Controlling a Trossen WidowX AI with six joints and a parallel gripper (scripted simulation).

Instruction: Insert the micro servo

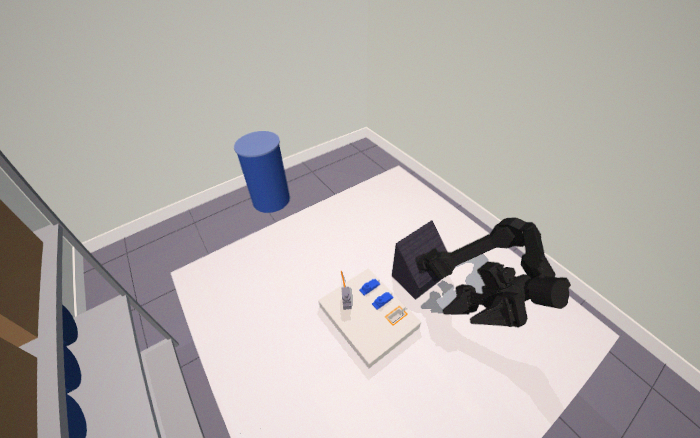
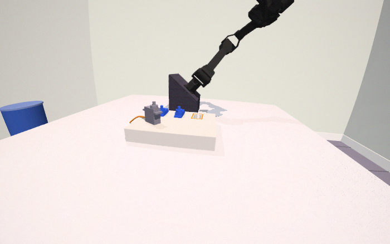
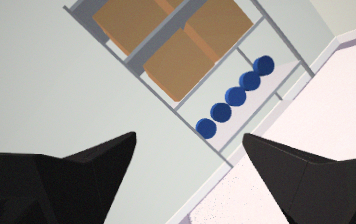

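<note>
The loose grey micro servo (image 1: 346, 298) (image 2: 152, 115) stands upright on top of the pale deck (image 1: 368, 343) (image 2: 186, 127), shaft up. Its orange cable (image 1: 343, 279) (image 2: 137, 116) sticks out toward the deck's edge. The marked pocket (image 1: 396, 315) (image 2: 197, 116) is empty, outlined in orange, with a small notch at one side. My gripper (image 1: 458, 315) (image 3: 190, 137) is open and empty, held high beyond the pocket side of the deck, away from the servo. In the exterior view its fingertips cannot be made out at the top edge.
Two blue servos (image 1: 369, 286) (image 1: 382, 300) sit in a row with the pocket. A dark wedge-shaped mount (image 1: 407, 268) (image 2: 182, 99) carries the arm's base just behind the deck. A blue barrel (image 1: 265, 178) (image 2: 24, 119) stands off the table. The wrist view shows shelving with boxes (image 3: 179, 65).
</note>
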